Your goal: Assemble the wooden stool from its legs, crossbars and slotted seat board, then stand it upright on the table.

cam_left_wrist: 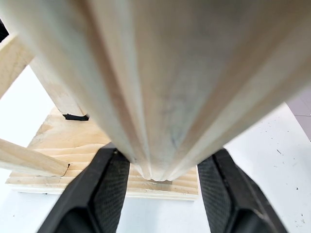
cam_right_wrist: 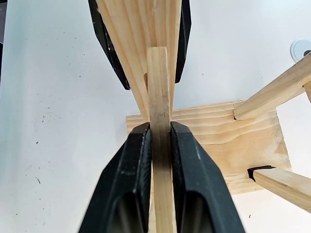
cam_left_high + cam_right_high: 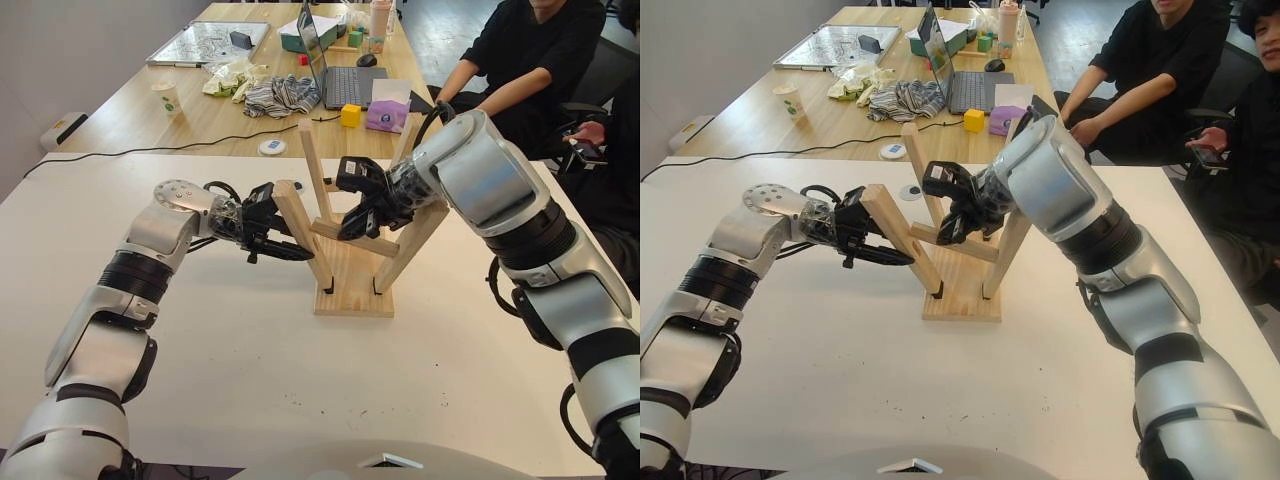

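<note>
The slotted seat board (image 3: pixel 356 292) lies flat on the white table with several legs standing up out of its slots, so the stool is upside down. My left gripper (image 3: pixel 278 240) is shut on the near-left leg (image 3: pixel 303 232), its black fingers (image 1: pixel 97 194) flanking the wood (image 1: pixel 160 73). My right gripper (image 3: pixel 362 214) comes in from the right and is shut on a crossbar (image 2: pixel 160 145) that runs between the legs. In the right wrist view its end meets that same leg (image 2: pixel 141 39). Three more legs (image 3: pixel 316 170) rise at the back and right.
Behind the white table (image 3: pixel 200 380) stands a wooden table with a laptop (image 3: pixel 335 70), a yellow block (image 3: pixel 350 115), a cup (image 3: pixel 167 98), a cloth (image 3: pixel 280 95) and a black cable (image 3: pixel 150 150). People sit at the far right. Bare table surface lies in front of the stool.
</note>
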